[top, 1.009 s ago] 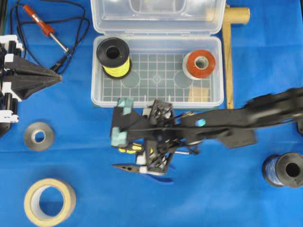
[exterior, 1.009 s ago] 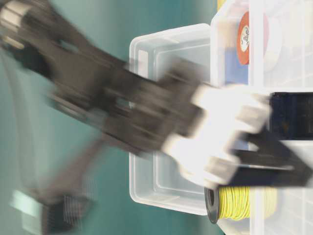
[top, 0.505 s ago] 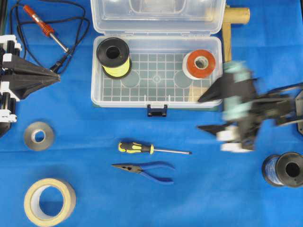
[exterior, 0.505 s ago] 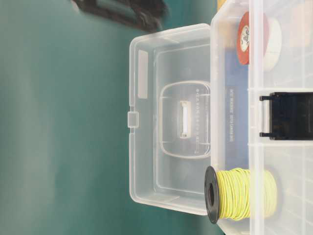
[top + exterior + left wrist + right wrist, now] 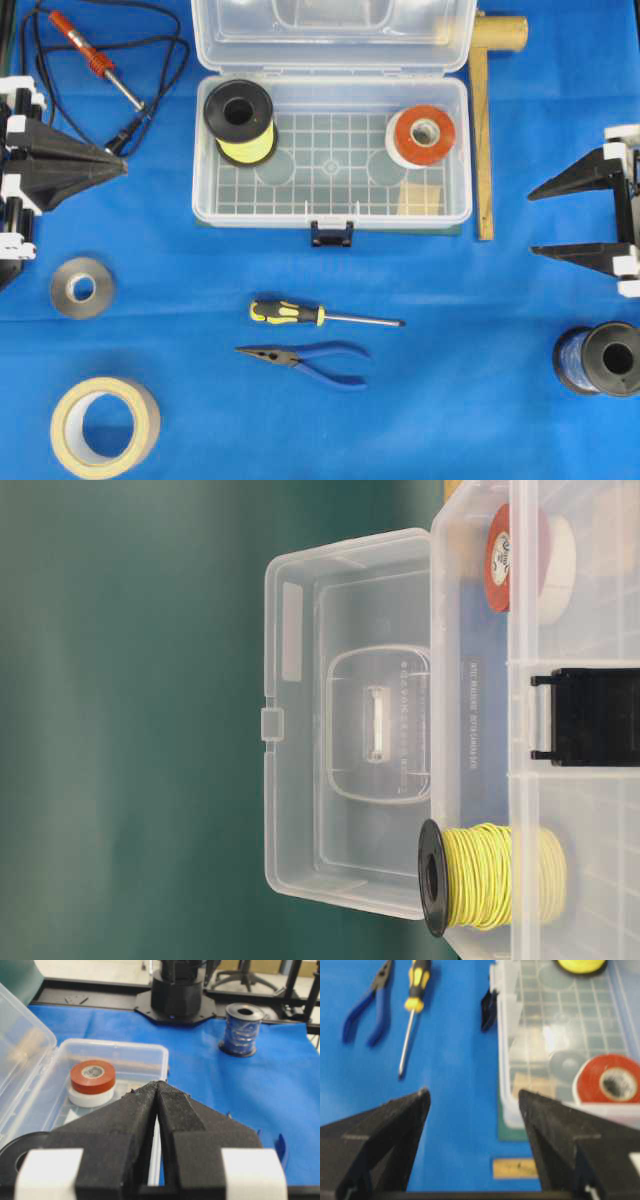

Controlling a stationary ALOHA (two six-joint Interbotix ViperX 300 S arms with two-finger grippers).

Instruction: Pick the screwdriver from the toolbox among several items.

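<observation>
The screwdriver (image 5: 300, 315) with its yellow-and-black handle lies on the blue cloth in front of the toolbox (image 5: 210, 205), just above the blue-handled pliers (image 5: 310, 358); it also shows in the right wrist view (image 5: 412, 1007). The toolbox stands open and holds a yellow wire spool (image 5: 240, 120), an orange-red tape roll (image 5: 422, 135) and a tan block (image 5: 422, 200). My right gripper (image 5: 530, 222) is open and empty at the right edge, far from the screwdriver. My left gripper (image 5: 126, 166) is shut and empty at the left edge.
A red-handled soldering iron (image 5: 95, 62) with black cord lies at the back left. A grey tape roll (image 5: 82, 288) and a tan tape roll (image 5: 105, 427) lie at the front left. A blue wire spool (image 5: 598, 358) stands at the front right. A wooden mallet (image 5: 485, 120) lies right of the toolbox.
My right gripper has let go of the screwdriver on the cloth by the pliers and pulled back to the right edge, open. The left arm has not moved.
</observation>
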